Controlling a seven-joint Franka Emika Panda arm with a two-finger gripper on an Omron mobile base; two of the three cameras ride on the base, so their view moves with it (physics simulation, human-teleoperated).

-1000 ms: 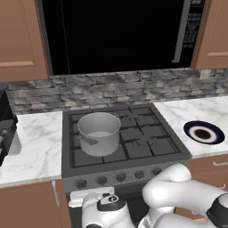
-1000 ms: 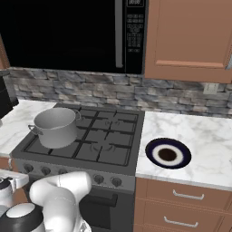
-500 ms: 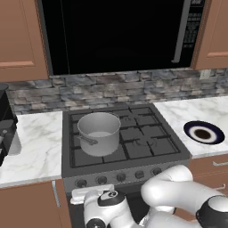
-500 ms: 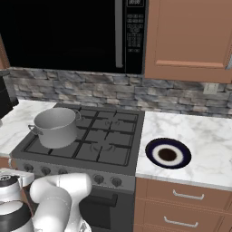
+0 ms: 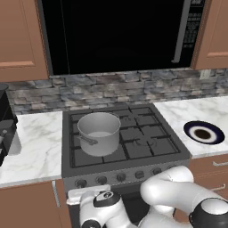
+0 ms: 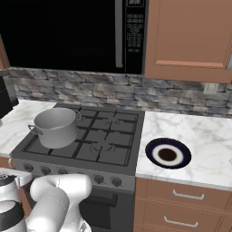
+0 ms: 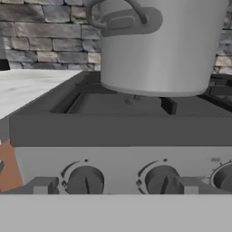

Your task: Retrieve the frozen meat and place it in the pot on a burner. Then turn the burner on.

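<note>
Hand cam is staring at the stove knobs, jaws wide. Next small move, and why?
Probably ease the gripper forward onto the left knob, then close. That knob sits roughly below the pot on the front-left burner, and the fingertips flank the knobs without touching. No meat is visible in the pot, though.

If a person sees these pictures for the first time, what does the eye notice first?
First, the silver-grey pot on the stove's front left burner, with nothing seen inside it. Next, the dark-rimmed plate on the marble counter right of the stove. The hand view looks at the stove knobs below the pot.
</note>
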